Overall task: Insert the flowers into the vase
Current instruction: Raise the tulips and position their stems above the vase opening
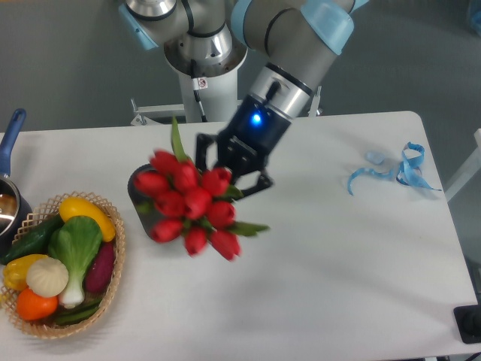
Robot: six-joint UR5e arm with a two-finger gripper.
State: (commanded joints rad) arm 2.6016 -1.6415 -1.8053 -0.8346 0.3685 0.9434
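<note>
A bunch of red tulip buds with green stems and leaves (192, 204) is held in the air at the centre-left of the frame, clasped at the stem end by the black two-finger tool (234, 167) of the grey and light-blue arm (289, 41), which slants down from the top centre. A blue light is lit on the tool's body. The bunch is seen somewhat blurred, with the red heads turned toward the camera and spread to the lower left of the tool, and one long green leaf stands up above them. The matte black ribbed cylindrical vase (140, 197) stands upright on the white bench (338, 278) at the left of centre and is largely covered by the buds in front of it; only its left edge and a part of its rim are seen, so it cannot be told whether any stem is touching it or how high above it the bunch is. At the lower left of the frame a wicker basket (111, 289) filled with coloured vegetables rests on the bench, just beside the vase. At the far left edge a pot with a blue handle (10, 134) is partly seen. A curled light-blue ribbon (402, 170) lies on the bench at the right, well apart from the bunch.
</note>
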